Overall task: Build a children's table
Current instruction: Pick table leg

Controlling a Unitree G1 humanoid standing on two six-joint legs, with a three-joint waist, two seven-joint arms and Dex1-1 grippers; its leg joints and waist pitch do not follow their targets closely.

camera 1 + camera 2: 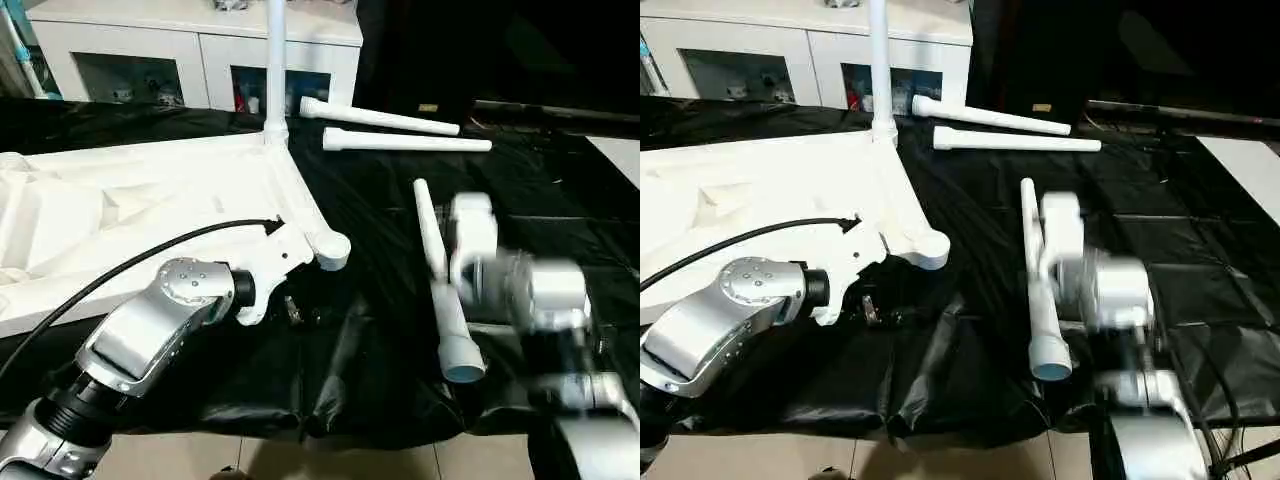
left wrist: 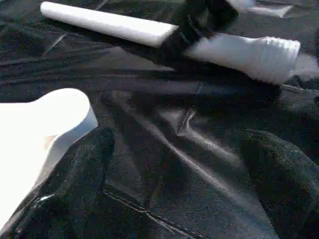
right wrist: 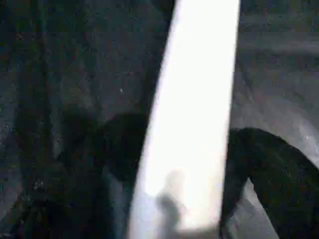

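1. The left gripper (image 2: 174,164), jaws spread and empty, hovers by the tabletop (image 1: 120,200) corner socket (image 1: 333,250).
2. The right gripper (image 3: 184,169), jaws released, straddles a loose leg (image 1: 440,290) lying at three o'clock from the socket.

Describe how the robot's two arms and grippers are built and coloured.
Both forearms are rounded brushed-silver shells with black joint rings. The left arm ends in a white wrist housing, with a black cable looping into it. The right arm carries a white block-shaped housing. The left gripper's fingers are black and rounded.
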